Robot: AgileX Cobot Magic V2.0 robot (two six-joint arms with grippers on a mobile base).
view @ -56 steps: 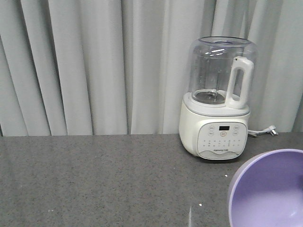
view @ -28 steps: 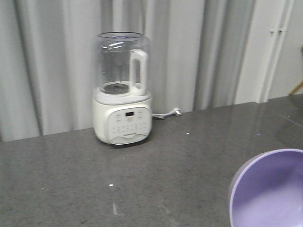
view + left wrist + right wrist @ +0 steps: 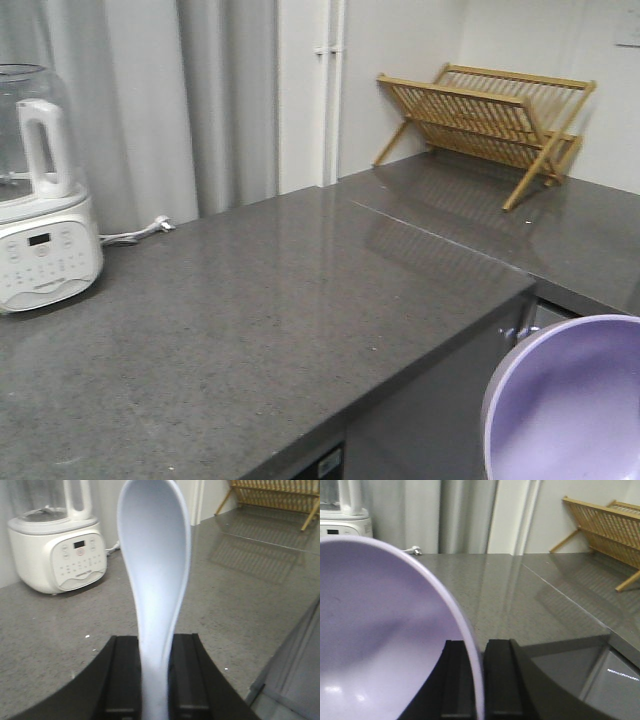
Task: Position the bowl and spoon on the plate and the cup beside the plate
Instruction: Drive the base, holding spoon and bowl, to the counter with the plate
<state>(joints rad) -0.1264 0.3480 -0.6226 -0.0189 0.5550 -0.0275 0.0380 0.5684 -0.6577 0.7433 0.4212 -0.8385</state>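
Note:
The pale blue-white spoon (image 3: 155, 565) stands upright in the left wrist view, scoop up, its handle clamped between the black fingers of my left gripper (image 3: 154, 677). The lavender bowl (image 3: 380, 635) fills the left of the right wrist view; my right gripper (image 3: 475, 675) is shut on its rim, one finger inside and one outside. The bowl (image 3: 570, 400) also shows at the bottom right of the front view, held over the counter's edge. The plate and the cup are out of view.
A white blender with a clear jug (image 3: 40, 200) stands at the back left of the grey counter (image 3: 270, 310), its cord trailing right. A wooden dish rack (image 3: 490, 115) sits on the far right counter. The counter's front edge (image 3: 440, 330) drops to dark cabinets.
The front view has swung right: the blender has slid from the right side to the far left, and the dish rack and counter corner have come into view. The bowl keeps its place in the frame.

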